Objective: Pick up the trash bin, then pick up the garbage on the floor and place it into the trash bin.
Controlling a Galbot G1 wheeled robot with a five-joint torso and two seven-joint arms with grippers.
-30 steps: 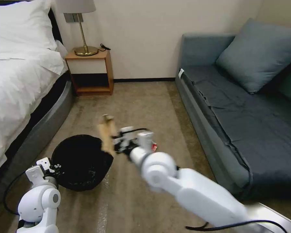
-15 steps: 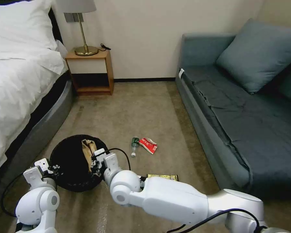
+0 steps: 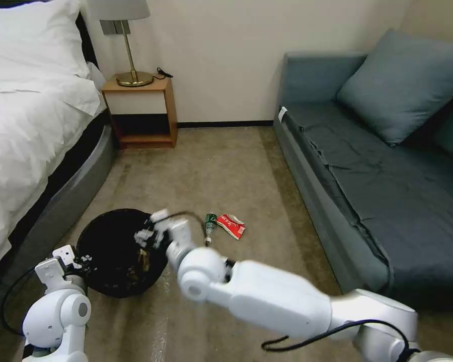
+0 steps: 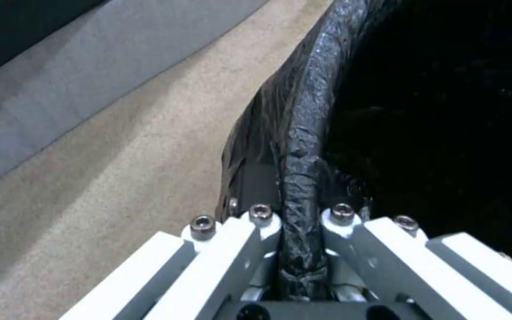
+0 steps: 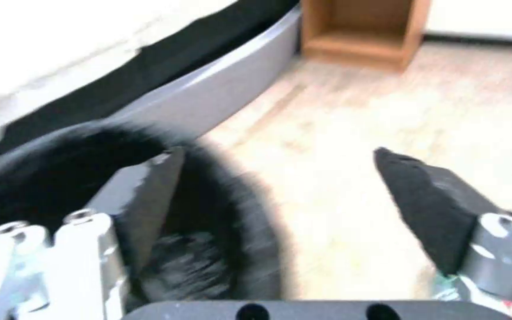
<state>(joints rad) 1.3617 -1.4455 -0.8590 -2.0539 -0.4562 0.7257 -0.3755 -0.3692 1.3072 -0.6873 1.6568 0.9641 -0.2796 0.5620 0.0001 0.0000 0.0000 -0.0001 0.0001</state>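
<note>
Two grippers are at work at the bin. The right gripper (image 3: pixel 148 232) hangs over the bin's (image 3: pixel 105 239) right rim with its jaws spread wide and nothing between them; in the right wrist view its dark pads (image 5: pixel 428 195) stand well apart, one over the black liner and one over bare carpet. The left gripper (image 3: pixel 78 259) is at the bin's near-left rim, and the left wrist view shows its fingers (image 4: pixel 256 249) closed tight on the bag-wrapped rim (image 4: pixel 303 178), one finger outside the wall and one inside.

The bin sits low between the bed (image 3: pixel 30 130) and the right arm, its mouth open to the camera and lined with crinkly black plastic. Tan paper (image 3: pixel 143 259) lies inside it near the right wall, below the right gripper; its shape is hard to make out against the dark bag.

On the carpet (image 3: pixel 226 166), just right of the bin, lies the bottle (image 3: pixel 209 223) with its green label and its white cap pointing toward the robot. The red-white wrapper (image 3: pixel 231 225) lies just beside the bottle on its right, close enough that I cannot tell whether they touch. Both are near the middle of the floor, apart from the sofa's (image 3: pixel 367 166) front edge. A nightstand (image 3: pixel 142 110) with a lamp (image 3: pixel 128 45) stands at the far wall beside the bed.
</note>
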